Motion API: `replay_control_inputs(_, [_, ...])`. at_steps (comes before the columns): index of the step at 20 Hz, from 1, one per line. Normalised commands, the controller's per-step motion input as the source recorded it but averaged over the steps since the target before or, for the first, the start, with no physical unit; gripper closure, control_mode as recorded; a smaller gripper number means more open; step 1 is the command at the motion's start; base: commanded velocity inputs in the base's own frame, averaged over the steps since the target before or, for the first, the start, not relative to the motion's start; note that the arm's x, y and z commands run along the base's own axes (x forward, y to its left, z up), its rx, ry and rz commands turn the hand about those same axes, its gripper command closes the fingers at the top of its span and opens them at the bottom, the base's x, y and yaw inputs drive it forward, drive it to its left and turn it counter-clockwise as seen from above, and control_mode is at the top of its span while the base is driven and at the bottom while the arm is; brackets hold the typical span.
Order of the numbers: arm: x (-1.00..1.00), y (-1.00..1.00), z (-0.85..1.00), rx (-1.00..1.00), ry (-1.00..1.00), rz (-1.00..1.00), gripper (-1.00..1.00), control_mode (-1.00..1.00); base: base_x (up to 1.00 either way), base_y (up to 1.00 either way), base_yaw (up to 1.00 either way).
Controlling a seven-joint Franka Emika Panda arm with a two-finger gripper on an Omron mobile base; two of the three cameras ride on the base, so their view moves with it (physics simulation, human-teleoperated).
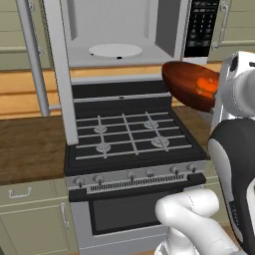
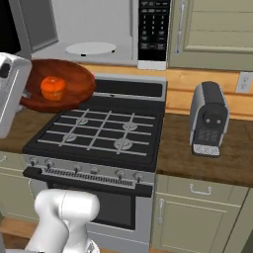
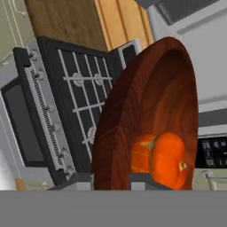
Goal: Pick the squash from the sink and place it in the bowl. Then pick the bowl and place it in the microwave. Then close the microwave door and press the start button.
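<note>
The gripper [image 3: 111, 179] clamps the bowl's [image 3: 146, 111] rim, its 2 fingertips seemingly either side of the wall. The squash [image 3: 166, 157] rests inside. In the right base view the bowl hangs over the stove [image 2: 99, 131], and the microwave [image 2: 91, 48] cavity lies at about 1 o'clock, higher, door swung open.

Both base views look forward and down from behind the arm, left and right, sharing the black gas stove [image 1: 130, 134] [image 2: 99, 131] and open silver microwave [image 1: 119, 35] [image 2: 94, 29]. The hand view, rolled sideways, sits close against the glossy reddish-brown bowl [image 3: 150, 119].
</note>
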Motion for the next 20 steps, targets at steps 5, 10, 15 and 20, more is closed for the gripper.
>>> replay_control_inputs(5, [0.87, 0.33, 0.60, 0.00, -0.12, 0.16, 1.00, -1.00, 0.00, 0.00, 0.00])
replay_control_inputs(10, [1.00, 0.15, 0.25, -0.03, -0.13, 0.16, 1.00, -1.00, 0.00, 0.00, 0.00])
replay_control_inputs(15, [1.00, 0.10, -0.05, -0.21, -0.04, 0.11, 1.00, -1.00, 0.00, 0.00, 0.00])
replay_control_inputs(20, [1.00, 0.00, 0.00, -0.26, 0.01, 0.01, 1.00, -1.00, 0.00, 0.00, 0.00])
